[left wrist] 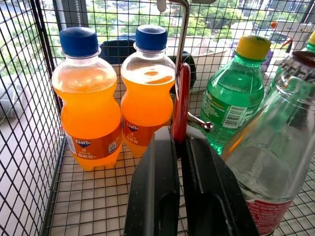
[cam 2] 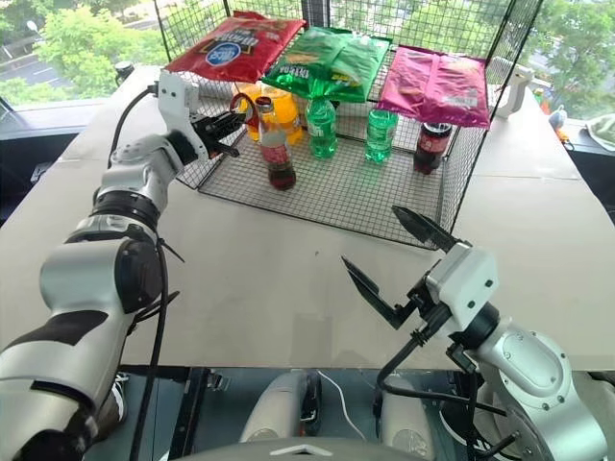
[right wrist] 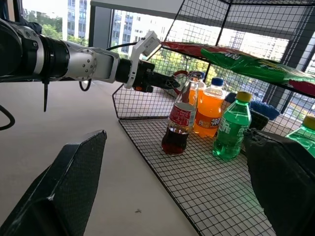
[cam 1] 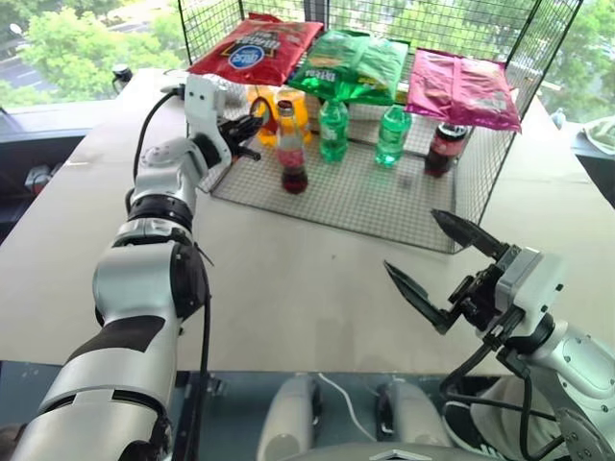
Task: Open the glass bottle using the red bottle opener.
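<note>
The glass bottle [cam 1: 292, 154] stands upright on the wire rack's floor, clear-necked, with dark cola low down, a red label and a metal cap. The red bottle opener [left wrist: 181, 105] hangs edge-on from a metal hook [left wrist: 183, 29] just left of the bottle's neck. My left gripper [left wrist: 178, 135] reaches level into the rack and is shut on the opener's lower end, close beside the bottle [left wrist: 275, 157]. My right gripper [cam 1: 411, 240] hovers open over the table in front of the rack, holding nothing.
In the wire rack [cam 1: 365, 197] two orange soda bottles [left wrist: 91, 108] stand behind the opener. Two green bottles [cam 1: 333, 130] and a dark plastic soda bottle [cam 1: 444, 149] stand to the right. Chip bags [cam 1: 351, 62] lie on its top shelf. Bare table [cam 1: 288, 288] lies in front.
</note>
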